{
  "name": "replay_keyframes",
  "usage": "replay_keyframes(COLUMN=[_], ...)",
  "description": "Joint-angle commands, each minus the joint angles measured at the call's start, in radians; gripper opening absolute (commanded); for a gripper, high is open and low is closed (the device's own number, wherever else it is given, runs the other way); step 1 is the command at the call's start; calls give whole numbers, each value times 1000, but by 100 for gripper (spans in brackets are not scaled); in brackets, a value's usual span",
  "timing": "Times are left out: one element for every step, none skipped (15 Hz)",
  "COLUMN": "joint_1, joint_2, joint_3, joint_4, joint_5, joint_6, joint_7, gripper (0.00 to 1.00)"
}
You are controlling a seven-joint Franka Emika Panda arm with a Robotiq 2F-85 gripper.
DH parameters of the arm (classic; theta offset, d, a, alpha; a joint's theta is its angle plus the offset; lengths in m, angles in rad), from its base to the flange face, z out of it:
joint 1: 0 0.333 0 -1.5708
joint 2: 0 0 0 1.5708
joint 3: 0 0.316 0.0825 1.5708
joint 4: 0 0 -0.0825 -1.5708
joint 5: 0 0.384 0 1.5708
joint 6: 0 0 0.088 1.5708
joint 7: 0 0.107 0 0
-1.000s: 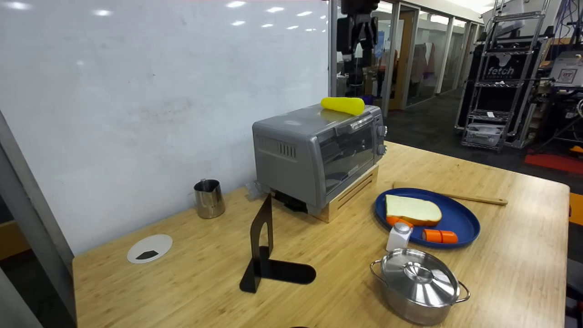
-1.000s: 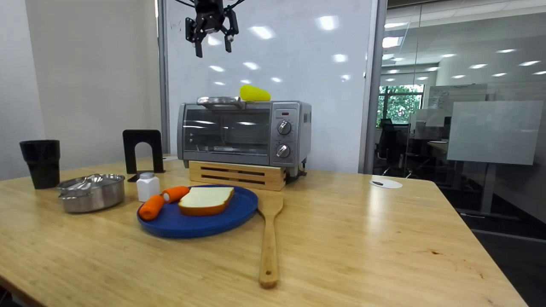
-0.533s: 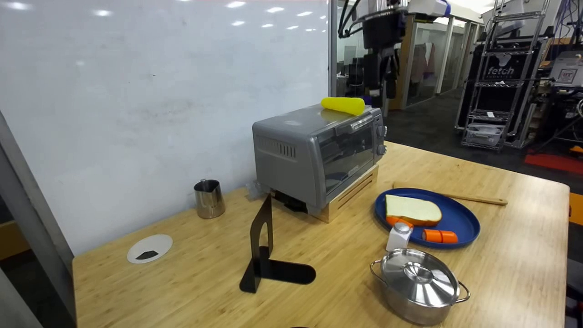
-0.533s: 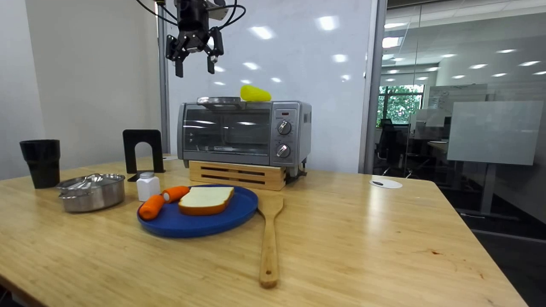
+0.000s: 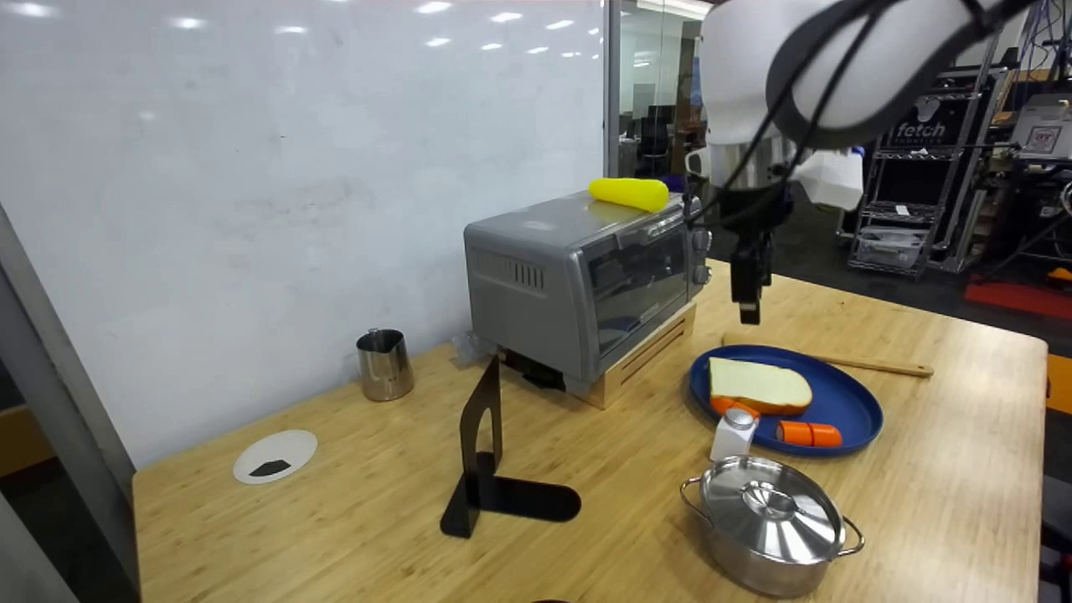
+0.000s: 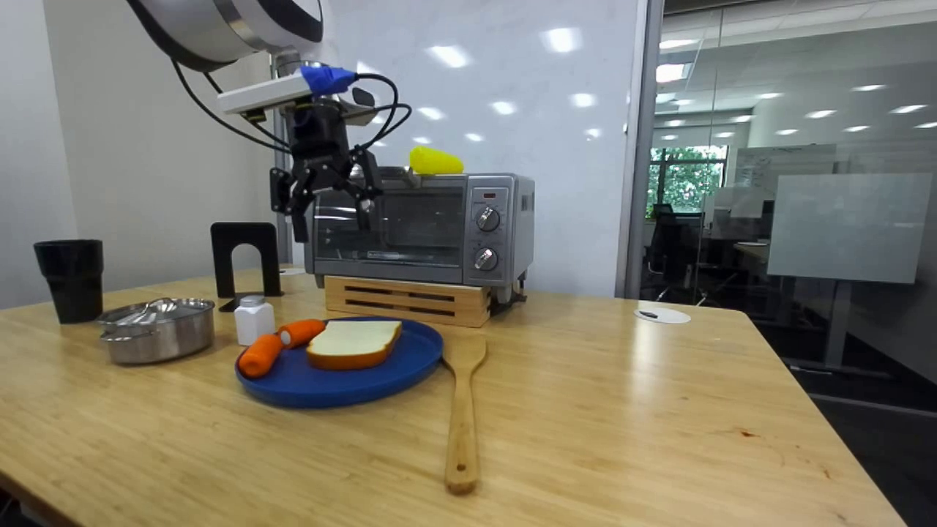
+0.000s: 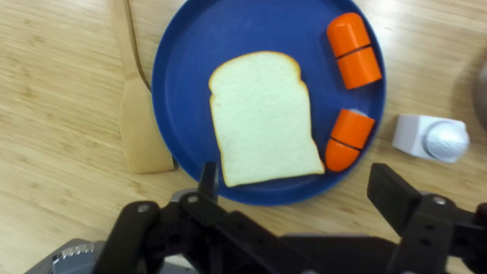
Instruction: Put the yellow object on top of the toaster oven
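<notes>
The yellow object [image 5: 628, 193] lies on its side on top of the grey toaster oven [image 5: 526, 251], near the front edge at the control-knob end. In an exterior view the yellow object [image 6: 436, 160] rests just beside the oven's door handle, on the oven [image 6: 505, 249]. The yellow object is out of the wrist view. My gripper [image 6: 331, 225] is open and empty, in front of the oven door and lower than the oven's top, apart from the yellow object. In the wrist view the gripper's [image 7: 295, 173] fingers are wide apart above the table and plate edge.
A blue plate [image 7: 243, 23] holds a bread slice [image 7: 266, 121] and orange carrot pieces [image 7: 352, 49]. A wooden spatula [image 6: 461, 417], white shaker [image 6: 254, 320], lidded pot [image 5: 770, 528], black bookend [image 5: 481, 469], metal pitcher [image 5: 385, 366] and black cup [image 6: 71, 282] stand around. A whiteboard [image 5: 293, 209] is behind.
My gripper has come down from above the oven's height and moved out in front of the oven, toward the plate. It stays open. The yellow object stays on the oven.
</notes>
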Motion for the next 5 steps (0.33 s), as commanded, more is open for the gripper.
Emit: replay_keyframes(joint_1=[-44, -49, -52, -47, -49], joint_2=[-35, -30, -31, 0, 0], joint_3=[0, 1, 3, 10, 10], joint_4=[-228, -257, -287, -218, -247], joint_5=[-110, -117, -114, -92, -94], joint_6=[230, 248, 266, 214, 234], joint_7=[74, 92, 109, 82, 93], gripper=[100, 100, 100, 100, 100])
